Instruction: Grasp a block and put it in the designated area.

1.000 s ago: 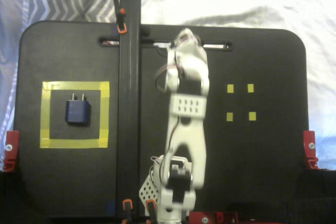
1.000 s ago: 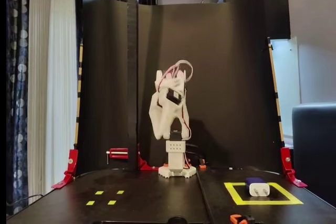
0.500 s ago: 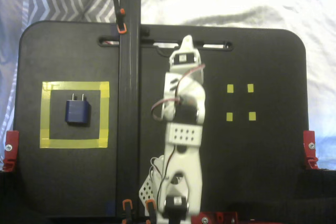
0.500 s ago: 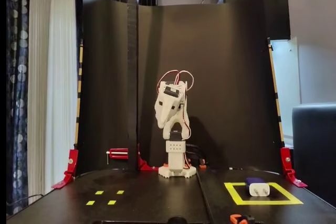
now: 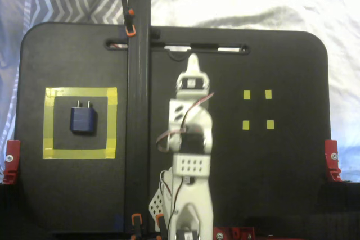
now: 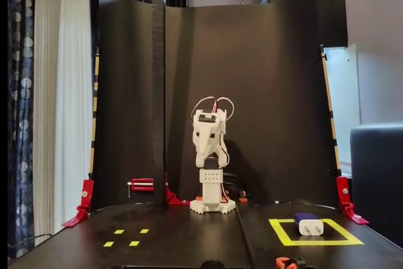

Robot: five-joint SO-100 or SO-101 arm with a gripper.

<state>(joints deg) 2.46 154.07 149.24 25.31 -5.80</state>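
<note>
The dark navy block with two short prongs lies flat inside the designated area, a square of wide yellow tape at the left of the black board. In the other fixed view the block lies in the tape square at the right front. The white arm is folded up at the middle of the board. Its gripper points at the board's far edge, well away from the block, with its jaws together and nothing between them. In the front-on fixed view the gripper points towards the camera.
Four tiny yellow tape squares mark the right half of the board, at the left front in the other fixed view. A black bar lies flat between arm and tape square. Red clamps hold the board's edges.
</note>
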